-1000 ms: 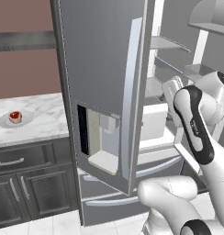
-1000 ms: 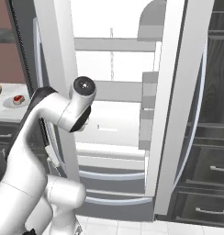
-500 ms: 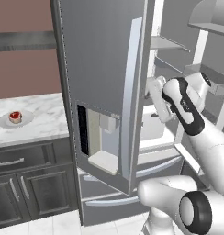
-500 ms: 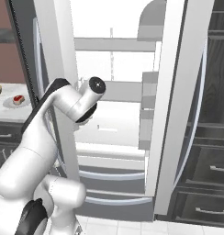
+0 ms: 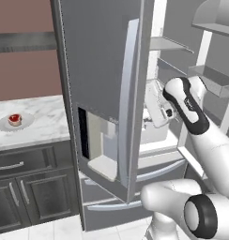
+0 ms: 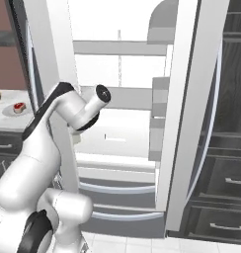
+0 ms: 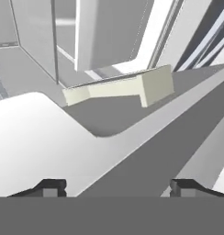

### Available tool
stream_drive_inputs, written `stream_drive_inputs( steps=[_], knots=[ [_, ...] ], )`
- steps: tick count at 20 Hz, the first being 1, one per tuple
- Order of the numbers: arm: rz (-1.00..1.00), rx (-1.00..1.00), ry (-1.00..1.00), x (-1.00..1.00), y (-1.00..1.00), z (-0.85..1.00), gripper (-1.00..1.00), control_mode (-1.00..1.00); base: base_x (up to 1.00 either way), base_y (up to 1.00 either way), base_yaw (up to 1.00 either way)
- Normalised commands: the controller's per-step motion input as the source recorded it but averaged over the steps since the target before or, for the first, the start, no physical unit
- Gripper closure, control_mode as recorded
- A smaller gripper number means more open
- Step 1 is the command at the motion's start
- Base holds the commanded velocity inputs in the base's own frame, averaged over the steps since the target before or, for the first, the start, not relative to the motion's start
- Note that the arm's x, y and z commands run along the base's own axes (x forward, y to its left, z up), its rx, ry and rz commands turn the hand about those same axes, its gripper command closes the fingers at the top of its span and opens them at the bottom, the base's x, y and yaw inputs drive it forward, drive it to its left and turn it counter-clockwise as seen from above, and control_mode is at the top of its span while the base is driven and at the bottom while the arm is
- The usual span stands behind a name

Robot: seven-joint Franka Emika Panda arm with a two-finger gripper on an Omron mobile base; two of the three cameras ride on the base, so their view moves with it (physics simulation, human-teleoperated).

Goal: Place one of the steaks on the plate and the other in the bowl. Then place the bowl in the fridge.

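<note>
arm reached deeper into fridge [image 5: 102,70], tool [image 7: 117,187] jaws apart, empty

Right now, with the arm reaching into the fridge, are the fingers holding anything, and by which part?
Nothing is held. In the hand view the fingers stand wide apart with only the fridge interior between them.

The arm [image 5: 201,136] was glossy white, chunky rounded segments with black bands at the joints. At the lower right of the left base view one joint ended in a dark ring with a grey cap. In the hand view, the gripper [image 7: 117,187] had two small dark fingertips [image 7: 49,187] at the bottom edge.
</note>
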Motion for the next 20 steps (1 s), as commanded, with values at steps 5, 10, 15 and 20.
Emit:
stream_drive_inputs(
  steps=[5,10,15,20],
  knots=[
    [0.21,0.01,0.00,-0.87,0.91,0.00,-1.00,-1.00,0.00,0.00,0.00],
    [0.12,-0.01,0.00,-0.75,1.00,0.00,-1.00,-1.00,0.00,0.00,0.00],
    [0.01,-0.02,0.00,-0.67,0.92,0.03,-1.00,-1.00,0.00,0.00,0.00],
    [0.00,-0.03,0.00,-0.60,0.56,0.12,-1.00,-1.00,0.00,0.00,0.00]
  ],
)
